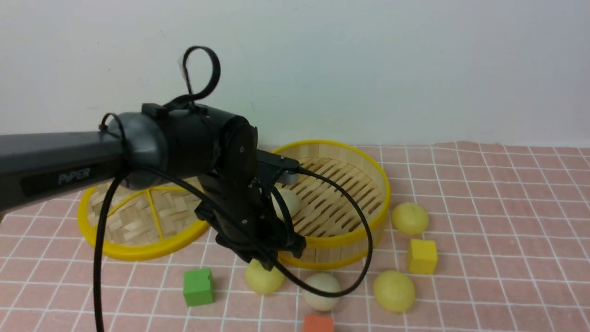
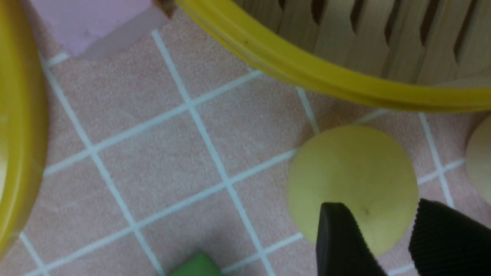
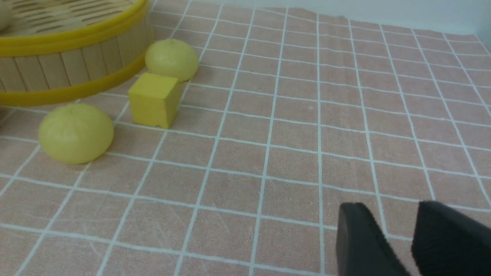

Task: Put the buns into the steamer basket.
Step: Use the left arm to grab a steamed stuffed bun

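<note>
The bamboo steamer basket [image 1: 364, 230] stands mid-table with one off-white bun [image 1: 289, 202] on its slatted floor. In front of it lie a pale yellow bun [image 1: 263, 279], an off-white bun [image 1: 321, 291] and another yellow bun [image 1: 394, 290]. A third yellow bun [image 1: 409, 218] sits at the basket's right side. My left gripper [image 2: 379, 207] hangs open just over the front-left yellow bun [image 2: 353, 180], fingers apart on either side of its near edge. My right gripper [image 3: 387, 209] is open over bare cloth, away from the yellow buns [image 3: 76, 132].
The flat woven lid [image 1: 138, 251] lies left of the basket. A green cube [image 1: 198, 287], an orange cube [image 1: 318, 324] and a yellow cube [image 1: 422, 256] sit among the buns. A pink block [image 2: 88, 23] lies between lid and basket. The left arm's cable loops over the front buns.
</note>
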Controlling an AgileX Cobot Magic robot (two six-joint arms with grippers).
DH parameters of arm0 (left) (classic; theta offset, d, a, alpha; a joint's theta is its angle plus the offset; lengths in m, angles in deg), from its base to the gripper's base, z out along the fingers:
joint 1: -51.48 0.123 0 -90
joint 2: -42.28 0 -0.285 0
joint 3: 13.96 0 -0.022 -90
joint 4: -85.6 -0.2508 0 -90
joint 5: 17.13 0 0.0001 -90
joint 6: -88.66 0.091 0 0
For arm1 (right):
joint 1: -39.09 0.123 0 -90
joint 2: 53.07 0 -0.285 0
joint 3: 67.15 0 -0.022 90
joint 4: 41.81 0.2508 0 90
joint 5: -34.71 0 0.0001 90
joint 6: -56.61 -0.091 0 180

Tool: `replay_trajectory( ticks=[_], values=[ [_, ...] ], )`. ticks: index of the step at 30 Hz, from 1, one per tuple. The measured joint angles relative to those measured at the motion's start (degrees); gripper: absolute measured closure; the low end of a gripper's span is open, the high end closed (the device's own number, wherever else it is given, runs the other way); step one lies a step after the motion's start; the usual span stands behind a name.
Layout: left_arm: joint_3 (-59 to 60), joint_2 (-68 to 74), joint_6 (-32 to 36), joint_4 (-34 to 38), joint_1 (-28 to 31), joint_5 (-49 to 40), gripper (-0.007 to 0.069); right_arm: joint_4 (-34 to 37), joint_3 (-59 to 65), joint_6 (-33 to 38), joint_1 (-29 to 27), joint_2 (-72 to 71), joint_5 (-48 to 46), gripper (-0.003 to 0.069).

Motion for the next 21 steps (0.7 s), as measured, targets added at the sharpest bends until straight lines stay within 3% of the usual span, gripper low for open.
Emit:
replay_trajectory(
  ticks=[8,11,15,21],
  values=[
    [0.0,2.4,0.0,-0.4,0.0,1.0,0.0339,0.0,0.0,0.0,0.0,0.0,0.0,0.0417],
    [0.0,2.6,0.0,-0.4,0.0,0.1,0.0423,0.0,0.0,0.0,0.0,0.0,0.0,0.0417],
    [-0.1,2.6,0.2,-0.4,0.0,-1.7,0.0622,0.0,0.0,0.0,0.0,0.0,0.0,0.0417],
    [-3.2,0.5,0.4,0.6,0.0,-9.5,0.0636,0.0,0.0,0.0,0.0,0.0,0.0,0.0417]
  ],
)
